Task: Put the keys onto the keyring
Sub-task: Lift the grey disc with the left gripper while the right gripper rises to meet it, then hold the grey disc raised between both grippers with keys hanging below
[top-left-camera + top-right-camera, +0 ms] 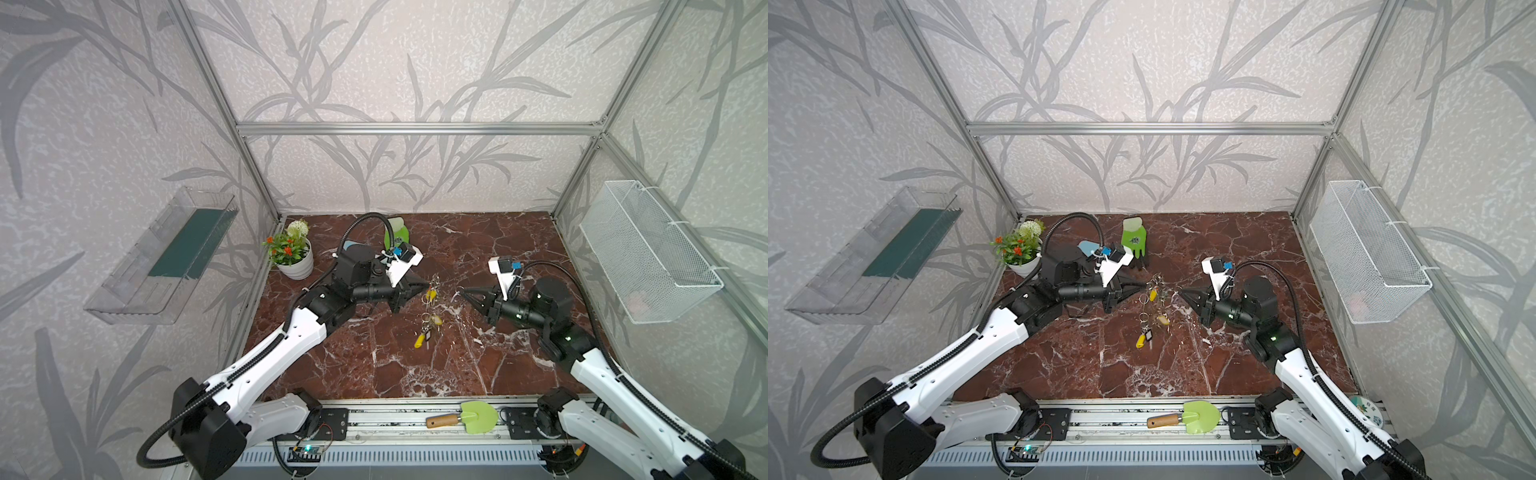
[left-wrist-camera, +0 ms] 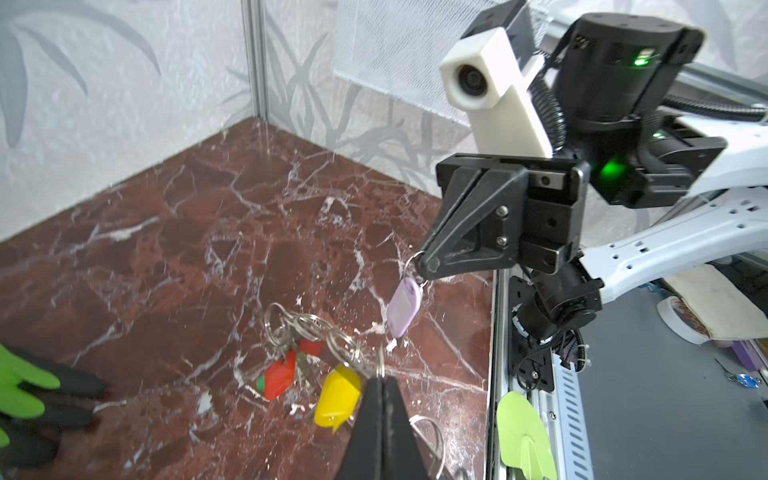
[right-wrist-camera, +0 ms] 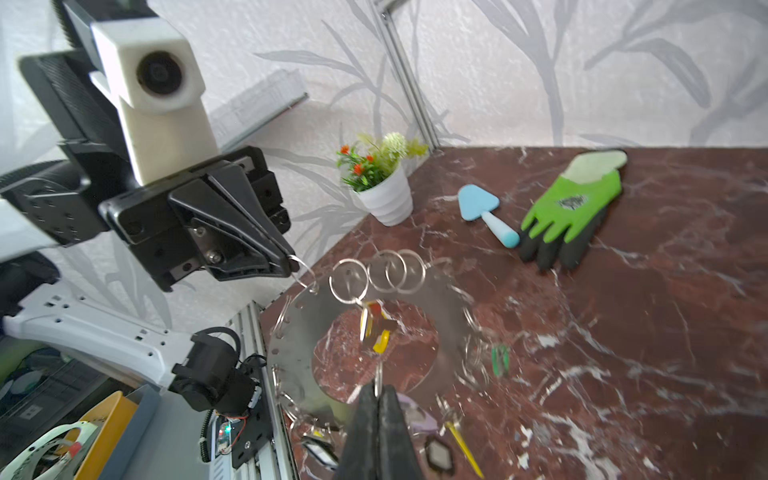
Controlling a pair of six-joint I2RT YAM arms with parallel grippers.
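The left gripper [image 3: 289, 264], at middle left of the right wrist view, is clamped on a wire loop [image 3: 305, 272] at the rim of the keyring [image 3: 440, 291], whose grey disc fills the frame's centre. A yellow key [image 3: 381, 345] hangs over its open middle, and a green key [image 3: 500, 359] shows at its right edge. The right gripper [image 2: 422, 266], right of centre in the left wrist view, pinches the split ring [image 2: 409, 262] of a lilac key [image 2: 403, 307] dangling beneath. Further out, a green glove [image 3: 573, 203], blue trowel [image 3: 478, 203] and potted plant [image 3: 386, 195] rest on the marble table [image 3: 665, 332].
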